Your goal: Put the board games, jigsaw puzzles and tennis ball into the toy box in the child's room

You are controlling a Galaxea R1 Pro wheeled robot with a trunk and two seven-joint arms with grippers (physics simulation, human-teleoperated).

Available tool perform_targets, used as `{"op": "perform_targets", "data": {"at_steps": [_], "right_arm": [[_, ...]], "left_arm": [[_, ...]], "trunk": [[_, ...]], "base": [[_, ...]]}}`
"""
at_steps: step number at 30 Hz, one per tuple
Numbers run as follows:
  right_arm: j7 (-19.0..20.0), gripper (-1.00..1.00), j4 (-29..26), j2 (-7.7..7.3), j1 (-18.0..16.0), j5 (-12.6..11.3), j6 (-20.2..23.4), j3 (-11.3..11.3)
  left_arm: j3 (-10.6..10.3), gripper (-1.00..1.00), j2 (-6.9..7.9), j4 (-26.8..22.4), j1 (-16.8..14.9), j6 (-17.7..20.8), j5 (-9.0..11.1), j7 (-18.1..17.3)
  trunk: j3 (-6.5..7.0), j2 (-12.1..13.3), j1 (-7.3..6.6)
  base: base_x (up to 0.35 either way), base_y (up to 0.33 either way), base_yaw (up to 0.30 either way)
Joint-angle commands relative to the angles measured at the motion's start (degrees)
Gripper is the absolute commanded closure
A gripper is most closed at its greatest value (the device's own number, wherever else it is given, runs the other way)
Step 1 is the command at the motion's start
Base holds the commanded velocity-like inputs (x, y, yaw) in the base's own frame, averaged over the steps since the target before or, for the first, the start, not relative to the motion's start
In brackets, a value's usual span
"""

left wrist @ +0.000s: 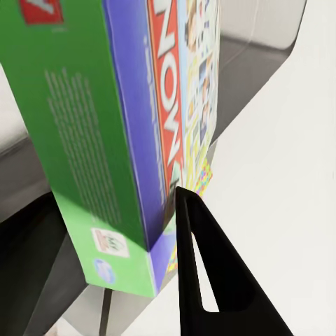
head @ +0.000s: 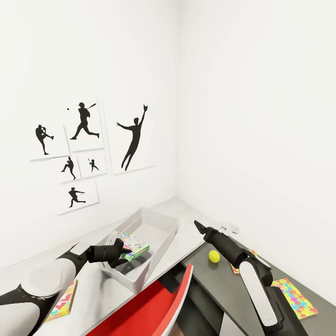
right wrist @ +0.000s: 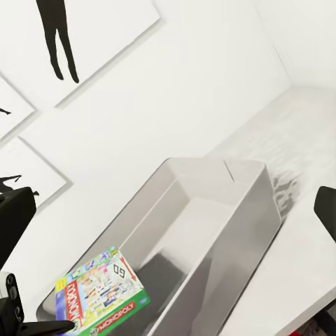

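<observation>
The light grey toy box [head: 156, 252] stands on the pale table [head: 186, 217]. My left gripper [head: 124, 254] is shut on a board game [head: 135, 246] with a green, blue and red cover, holding it tilted inside the box's near end. In the left wrist view the game [left wrist: 105, 140] fills the space beside one black finger [left wrist: 203, 280]. From the right wrist view the game [right wrist: 101, 294] hangs above the toy box's floor. My right gripper [head: 199, 227] hovers open to the box's right. The tennis ball [head: 213, 255] and two jigsaw puzzles [head: 295, 297] [head: 235, 269] rest on the dark lower section.
Another board game [head: 63, 301] lies on the pale top under my left arm. A red chair [head: 154, 308] stands close in front of the table. White walls meet in a corner behind the box, with baseball silhouette pictures [head: 84, 126] on the left wall.
</observation>
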Motion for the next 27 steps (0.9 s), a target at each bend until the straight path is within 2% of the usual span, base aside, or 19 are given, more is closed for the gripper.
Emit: {"op": "perform_targets", "data": {"at_steps": [1, 4, 5, 27], "right_arm": [[0.03, -1.0, -0.03, -0.03, -0.02, -0.2, 0.21, 0.01], [0.04, -1.0, -0.03, -0.03, -0.02, -0.2, 0.21, 0.01], [0.03, -1.0, -0.03, -0.03, -0.02, -0.2, 0.21, 0.01], [0.03, -1.0, 0.03, -0.03, -0.02, -0.13, 0.21, 0.01]], "left_arm": [[-0.11, 1.0, 0.0, -0.05, 0.0, 0.21, 0.22, -0.04], [-0.14, 1.0, -0.01, -0.05, 0.0, 0.2, 0.22, -0.09], [-0.14, -1.0, -0.01, -0.05, 0.0, 0.2, 0.22, -0.09], [-0.24, -1.0, -0.03, -0.23, 0.0, 0.27, 0.21, -2.86]], "trunk": [[-0.03, -0.04, 0.02], [-0.03, -0.04, 0.02], [-0.03, -0.04, 0.02], [-0.03, -0.04, 0.02]], "base": [[0.0, 0.0, 0.0], [0.0, 0.0, 0.0], [0.0, 0.0, 0.0], [0.0, 0.0, 0.0]]}}
